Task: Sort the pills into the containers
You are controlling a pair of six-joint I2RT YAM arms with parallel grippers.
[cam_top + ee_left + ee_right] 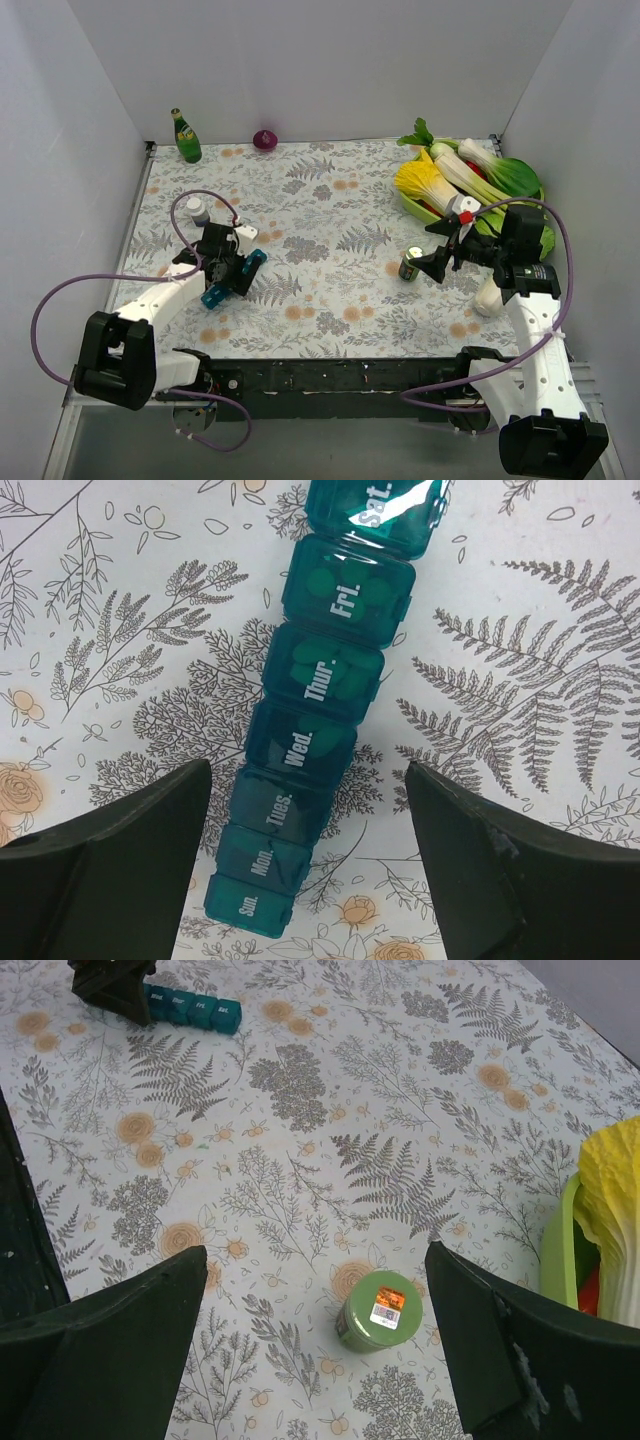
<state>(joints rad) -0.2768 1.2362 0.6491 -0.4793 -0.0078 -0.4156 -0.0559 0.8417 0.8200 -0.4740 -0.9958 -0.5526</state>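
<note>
The containers are one teal pill-organizer strip point(320, 680) of seven compartments marked Sun. to Sat., lying flat with all lids shut. Round shapes show dimly through the Wed., Thur. and Fri. lids. My left gripper point(308, 780) is open above the strip, its fingers on either side of the Tues. end and apart from it. In the top view the left gripper point(232, 275) covers the middle of the strip point(256, 262). My right gripper point(315, 1260) is open and empty above a small green jar point(378, 1310), also seen in the top view point(411, 265). No loose pills show.
A small white bottle with a dark base point(197, 211) stands behind the left gripper. A green tray of vegetables point(470, 180) is at the back right. A green bottle point(186, 137) and a purple onion point(264, 139) stand by the back wall. A white object point(487, 298) lies beside the right arm.
</note>
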